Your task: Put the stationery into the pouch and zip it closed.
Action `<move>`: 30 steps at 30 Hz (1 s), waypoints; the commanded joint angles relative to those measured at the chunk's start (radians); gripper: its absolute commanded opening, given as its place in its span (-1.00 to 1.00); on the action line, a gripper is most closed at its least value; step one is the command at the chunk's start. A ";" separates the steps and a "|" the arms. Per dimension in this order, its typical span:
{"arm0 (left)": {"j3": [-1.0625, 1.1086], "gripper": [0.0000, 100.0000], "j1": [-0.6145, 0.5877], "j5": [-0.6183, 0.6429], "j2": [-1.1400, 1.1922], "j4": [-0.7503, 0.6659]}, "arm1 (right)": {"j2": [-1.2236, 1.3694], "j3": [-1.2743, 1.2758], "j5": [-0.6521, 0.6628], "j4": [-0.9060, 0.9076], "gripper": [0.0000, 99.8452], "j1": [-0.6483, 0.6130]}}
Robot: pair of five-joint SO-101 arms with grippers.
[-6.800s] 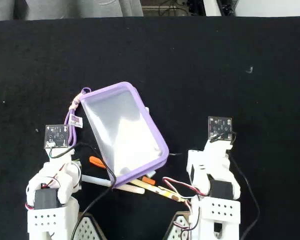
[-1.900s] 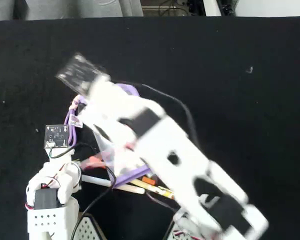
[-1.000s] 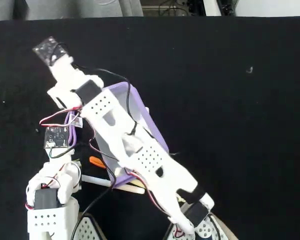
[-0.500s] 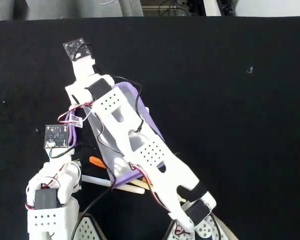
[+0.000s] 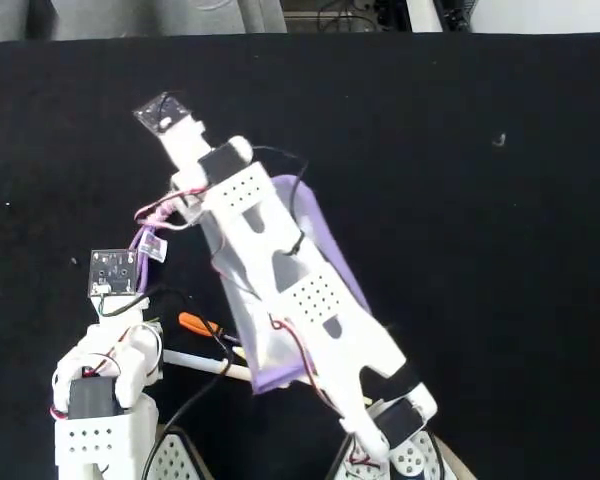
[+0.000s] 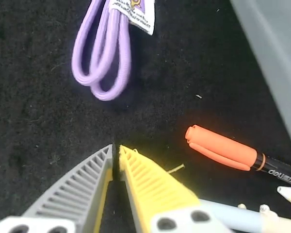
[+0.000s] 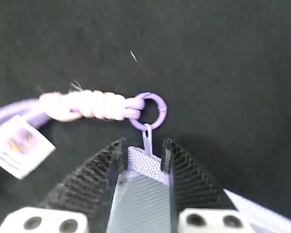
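Two arms share my black, fuzzy cloth tabletop (image 5: 480, 250). My right gripper (image 7: 143, 145) pinches the woven corner tab of the translucent, purple-rimmed pouch (image 5: 320, 235), just beside its round zip ring (image 7: 153, 109) and a pink braided cord (image 7: 82, 105). My left gripper (image 6: 114, 149), its ribbed fingers pressed together on nothing, hangs over the cloth near a smooth orange pen (image 6: 220, 149) and a looped purple cord (image 6: 104, 58). The pouch lies mid-table beneath the right arm.
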 commanded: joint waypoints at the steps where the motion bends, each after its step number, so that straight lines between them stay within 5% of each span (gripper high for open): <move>1: 0.024 -0.94 -0.001 -0.006 -0.005 0.005 | -0.013 -0.013 0.083 0.097 -0.77 0.061; 11: 0.024 -0.94 -0.001 -0.006 -0.005 0.005 | -0.113 -0.048 0.379 0.081 -0.76 -0.015; 18: 0.024 -0.94 -0.001 -0.006 -0.005 0.005 | -0.114 0.033 0.454 0.048 -0.76 -0.114; 30: 0.024 -0.94 -0.001 -0.006 -0.005 0.005 | -0.119 0.271 0.551 -0.176 -0.80 -0.084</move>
